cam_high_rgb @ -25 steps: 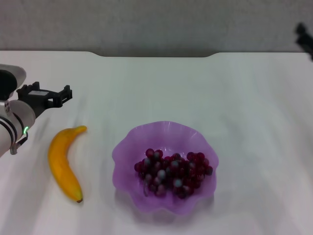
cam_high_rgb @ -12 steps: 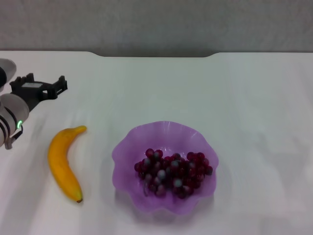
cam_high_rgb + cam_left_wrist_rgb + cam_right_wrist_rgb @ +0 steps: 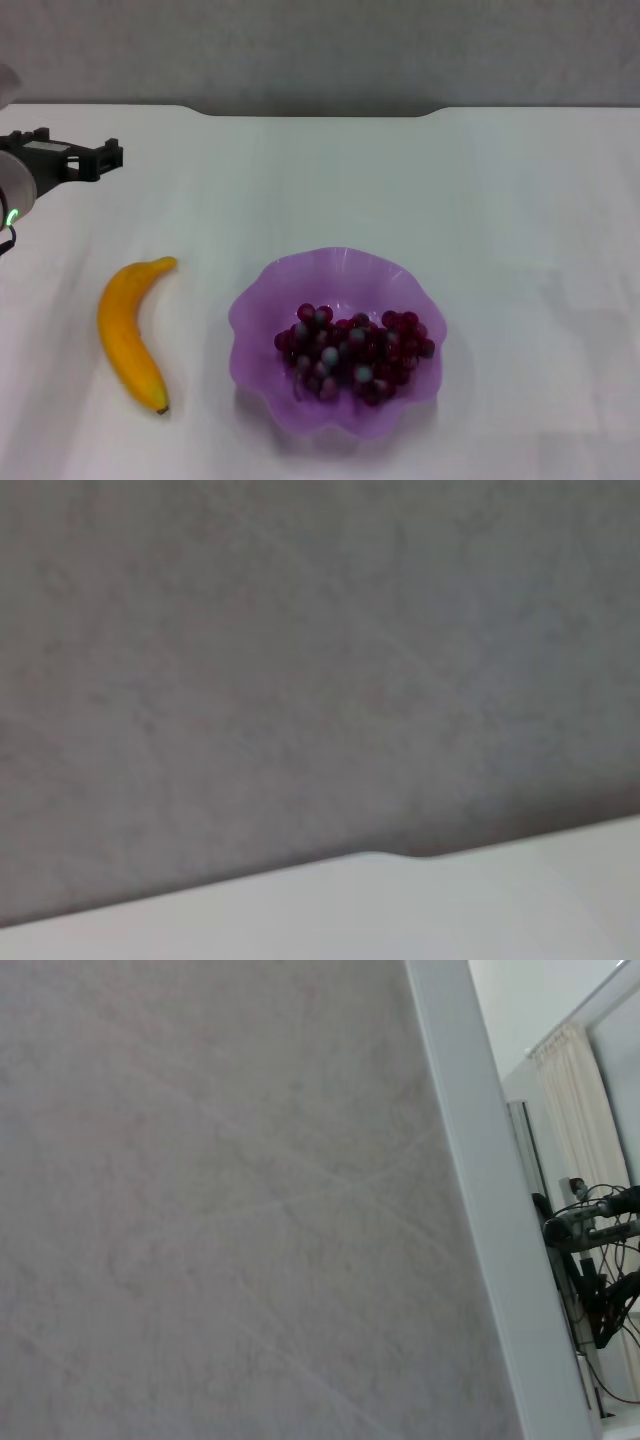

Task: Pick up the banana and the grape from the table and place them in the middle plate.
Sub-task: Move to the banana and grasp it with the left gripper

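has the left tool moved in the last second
Yes. In the head view the left tool has pulled back toward the table's far left edge, away from the banana, which has stayed put.

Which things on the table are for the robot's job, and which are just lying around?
For the job:
- curved yellow banana, lying on the white table
- bunch of dark red-purple grapes, already in the plate
- wavy-rimmed translucent purple plastic plate
- left gripper, above the table's far left

Just lying around:
- nothing
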### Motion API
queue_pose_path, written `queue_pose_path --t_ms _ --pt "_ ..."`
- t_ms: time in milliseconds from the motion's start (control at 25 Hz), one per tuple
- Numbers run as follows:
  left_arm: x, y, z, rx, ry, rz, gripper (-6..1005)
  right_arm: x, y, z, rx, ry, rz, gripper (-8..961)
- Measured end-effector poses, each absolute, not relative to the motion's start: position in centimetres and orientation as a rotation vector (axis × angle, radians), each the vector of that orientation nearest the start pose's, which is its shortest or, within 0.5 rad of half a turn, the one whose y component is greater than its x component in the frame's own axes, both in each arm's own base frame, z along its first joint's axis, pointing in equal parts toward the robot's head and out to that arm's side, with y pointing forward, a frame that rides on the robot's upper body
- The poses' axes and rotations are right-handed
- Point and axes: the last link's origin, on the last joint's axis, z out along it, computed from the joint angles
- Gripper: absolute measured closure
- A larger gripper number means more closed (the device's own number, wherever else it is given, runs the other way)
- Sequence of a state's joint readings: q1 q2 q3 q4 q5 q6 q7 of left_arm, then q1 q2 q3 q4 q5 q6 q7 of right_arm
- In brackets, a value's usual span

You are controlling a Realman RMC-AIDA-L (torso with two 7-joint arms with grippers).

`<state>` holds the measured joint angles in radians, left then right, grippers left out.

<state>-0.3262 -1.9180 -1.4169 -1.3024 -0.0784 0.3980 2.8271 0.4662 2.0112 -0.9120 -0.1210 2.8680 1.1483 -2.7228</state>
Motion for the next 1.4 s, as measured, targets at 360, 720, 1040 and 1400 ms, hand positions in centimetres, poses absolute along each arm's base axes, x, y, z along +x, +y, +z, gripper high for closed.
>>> queue_pose_path --t_ms 360,720,1040,1400 --pt "-23.1 38.5 7.3 -1.842 -0.891 0.051 239 37.1 34.7 8.1 -1.283 0.635 0.790 68" --pt "-23.9 36.0 5.1 -1.874 -0.966 0.297 241 37.0 34.6 7.7 -1.303 0.638 0.794 68" --pt "-22.5 34.9 2.1 -1.964 -0.969 0.340 243 36.8 34.7 7.6 -1.310 0.631 0.802 67" --pt "-23.0 36.3 0.4 -1.970 -0.981 0.362 245 36.7 34.7 7.5 -1.312 0.631 0.804 69"
